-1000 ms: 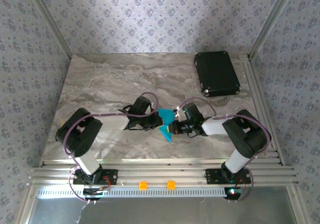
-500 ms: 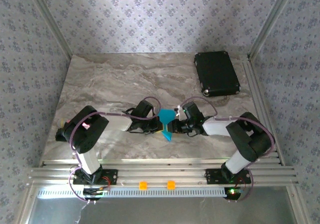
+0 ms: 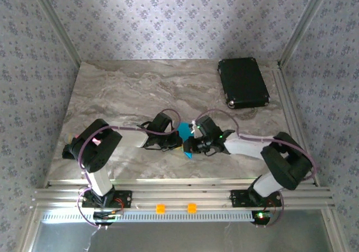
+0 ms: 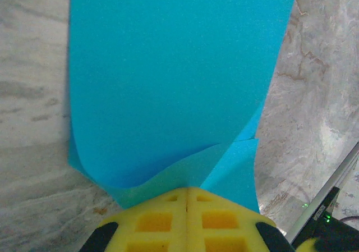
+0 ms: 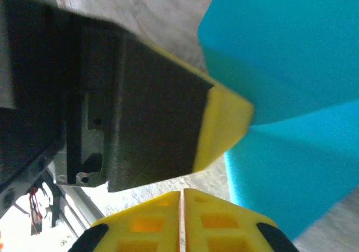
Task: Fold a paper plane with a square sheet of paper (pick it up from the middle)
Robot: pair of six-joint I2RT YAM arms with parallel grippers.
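Note:
The cyan sheet of paper [image 3: 184, 130] hangs curled between the two grippers just above the table's middle, with a lower corner [image 3: 189, 154] pointing toward the near edge. The arms hide most of its outline, so I cannot tell whether it has the form of a paper plane. My left gripper [image 4: 186, 189] is shut on the paper's [image 4: 168, 83] folded edge, and shows from above [image 3: 178, 140] on the paper's left side. My right gripper [image 5: 182, 193] is nearly shut with nothing between its pads. In the top view it [image 3: 190, 145] sits against the paper's right side.
A black rectangular case [image 3: 243, 83] lies at the back right of the marble table [image 3: 112, 95]. Aluminium rails [image 3: 179, 195] run along the near edge, and a frame post [image 3: 283, 95] borders the right side.
My right gripper opened, nearly shut again without the paper and reached further left. Less of the paper shows from above. The left gripper has kept its grip.

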